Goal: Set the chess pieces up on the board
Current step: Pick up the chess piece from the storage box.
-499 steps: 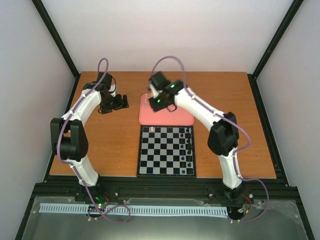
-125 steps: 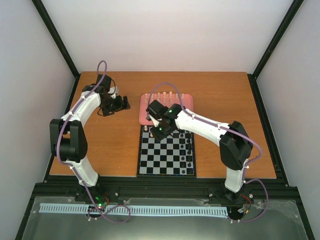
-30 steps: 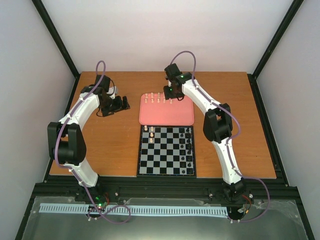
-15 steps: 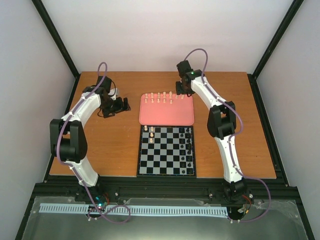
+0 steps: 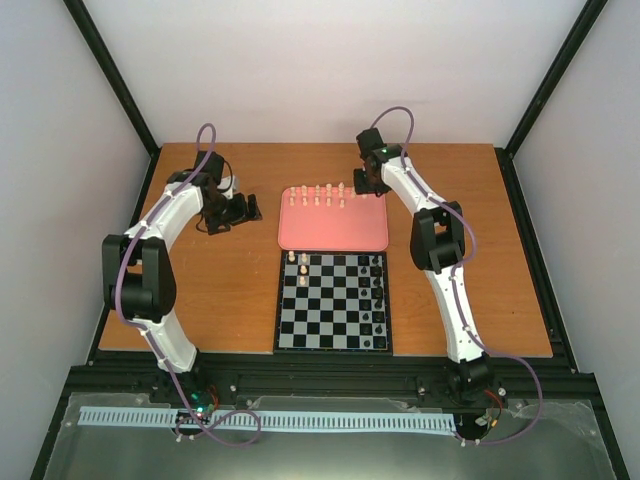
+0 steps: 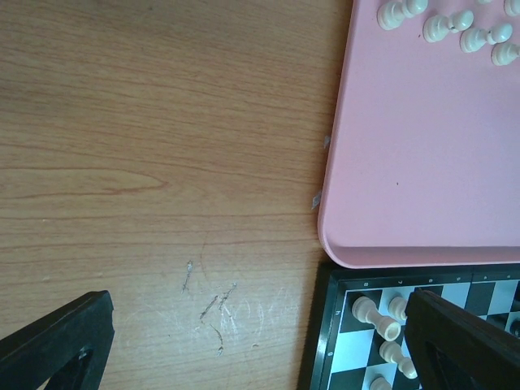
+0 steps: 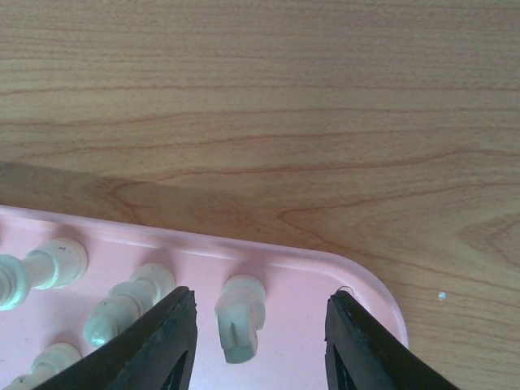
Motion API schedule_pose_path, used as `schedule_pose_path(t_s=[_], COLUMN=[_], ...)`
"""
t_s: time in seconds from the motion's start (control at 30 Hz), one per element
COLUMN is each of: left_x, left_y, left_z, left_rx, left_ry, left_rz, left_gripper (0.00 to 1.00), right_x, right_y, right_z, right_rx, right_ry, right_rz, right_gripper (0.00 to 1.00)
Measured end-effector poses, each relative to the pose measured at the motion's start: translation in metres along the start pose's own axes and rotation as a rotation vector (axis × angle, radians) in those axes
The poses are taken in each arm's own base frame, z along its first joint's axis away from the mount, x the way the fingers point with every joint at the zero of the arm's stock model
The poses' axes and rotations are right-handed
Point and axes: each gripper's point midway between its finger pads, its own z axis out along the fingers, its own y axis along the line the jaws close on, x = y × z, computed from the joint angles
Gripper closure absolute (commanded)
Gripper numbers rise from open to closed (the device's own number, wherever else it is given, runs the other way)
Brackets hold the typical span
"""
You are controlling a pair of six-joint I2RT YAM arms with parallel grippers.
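Right wrist view: I hold the right gripper (image 7: 258, 345), jaws spread, astride one of the chess pieces (image 7: 240, 318), far right on the pink tray (image 7: 345, 280), ready to pinch. Left gripper (image 6: 260, 341) spread, parked off the board (image 5: 333, 310).

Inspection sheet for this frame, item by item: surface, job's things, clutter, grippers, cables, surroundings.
Surface: wooden table, with light scratches left of the board.
Job's things: most cream chess pieces stand in two rows along the far edge of the pink tray. A few stand at the board's far-left corner. Black pieces line its right edge.
Clutter: nothing seen.
Grippers: left gripper open, over bare table left of the tray. Right gripper open, straddling one cream piece at the tray's far-right corner.
Cables: purple cables looped along both arms, clear of the pieces.
Surroundings: white walls, black frame posts.
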Motion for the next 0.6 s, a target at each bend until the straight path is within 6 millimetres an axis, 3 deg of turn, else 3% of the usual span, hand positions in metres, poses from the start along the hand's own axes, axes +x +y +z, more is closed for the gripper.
schedule_pose_path(t_s=[0.23,0.6], left_x=[-0.001,-0.001], left_y=[-0.001,-0.001], left_z=[-0.001,-0.001], left_rx=[0.001,0.001], left_ry=[-0.003,-0.003], left_rz=[0.001,0.001], left_gripper=[0.00,0.00], right_x=[-0.002,-0.001], right_y=[0.001,0.004], right_z=[0.006,0.016], right_rx=[-0.025,-0.058], right_ry=[-0.001,0.009], right_rz=[0.008,0.015], right_gripper=[0.62,0.91])
